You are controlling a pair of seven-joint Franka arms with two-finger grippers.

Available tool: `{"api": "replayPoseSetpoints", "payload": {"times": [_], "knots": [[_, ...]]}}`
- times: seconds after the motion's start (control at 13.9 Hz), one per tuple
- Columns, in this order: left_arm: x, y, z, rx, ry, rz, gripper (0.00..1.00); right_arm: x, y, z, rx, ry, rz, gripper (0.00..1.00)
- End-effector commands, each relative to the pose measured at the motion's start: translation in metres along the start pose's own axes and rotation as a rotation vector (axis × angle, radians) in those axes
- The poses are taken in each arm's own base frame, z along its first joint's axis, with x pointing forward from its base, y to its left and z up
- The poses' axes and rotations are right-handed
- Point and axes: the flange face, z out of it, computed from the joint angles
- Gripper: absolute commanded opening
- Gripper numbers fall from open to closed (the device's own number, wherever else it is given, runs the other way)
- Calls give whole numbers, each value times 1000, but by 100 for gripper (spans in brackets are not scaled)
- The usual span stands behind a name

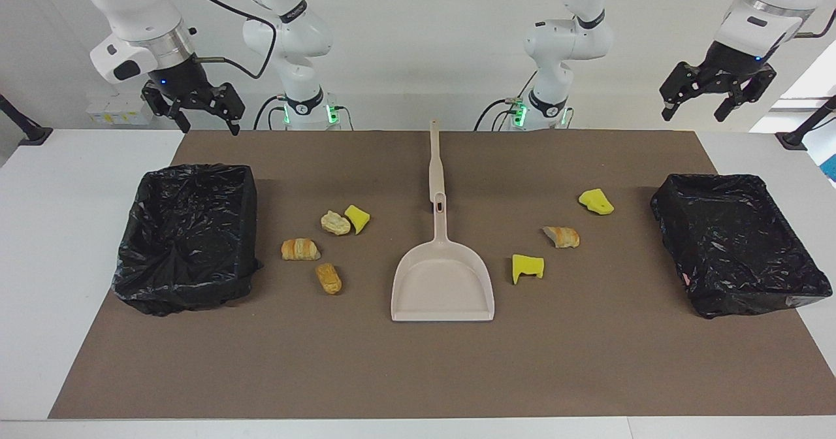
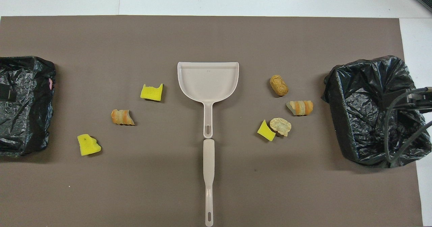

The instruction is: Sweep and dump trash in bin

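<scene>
Facing view: we see the beige dustpan (image 1: 442,282) lying flat at the middle of the brown mat (image 1: 418,373), its handle toward the robots, and the brush (image 1: 435,168) lying in line with that handle, nearer to the robots. The trash lies in two groups on the mat. Toward the right arm's end we find four pieces: a pale bread bit (image 1: 335,223) touching a yellow chunk (image 1: 356,218), a striped pastry (image 1: 300,249) and a brown bun (image 1: 328,277). Toward the left arm's end we find three: a notched yellow chunk (image 1: 528,267), a pastry piece (image 1: 562,236) and a yellow wedge (image 1: 595,202). A bin lined with a black bag stands at each end, one (image 1: 188,236) under the right arm, one (image 1: 738,243) under the left. The right gripper (image 1: 208,122) and the left gripper (image 1: 695,109) both hang high in the air with fingers apart, holding nothing.
</scene>
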Motion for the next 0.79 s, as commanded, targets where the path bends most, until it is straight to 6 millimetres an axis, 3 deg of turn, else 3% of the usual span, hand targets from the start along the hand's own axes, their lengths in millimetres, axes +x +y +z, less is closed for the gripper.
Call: {"api": "replayPoseSetpoints", "payload": {"times": [0.0, 0.22, 0.36, 0.5, 0.58, 0.72], "knots": [[-3, 1, -5, 6, 7, -7, 100, -4, 11, -1, -13, 8, 22, 100], [-2, 9, -5, 5, 10, 5, 100, 1, 1, 4, 2, 23, -14, 100], [-3, 8, -5, 3, 9, 6, 100, 12, 1, 27, 7, -45, -71, 100], [-2, 8, -5, 0, 12, 8, 100, 18, -7, 37, 10, -64, -82, 100], [-2, 13, -5, -2, 11, 11, 100, 27, -9, 53, 11, -93, -79, 100], [-2, 18, -3, -1, -3, 18, 100, 41, -35, 78, 20, -129, -122, 100]]}}
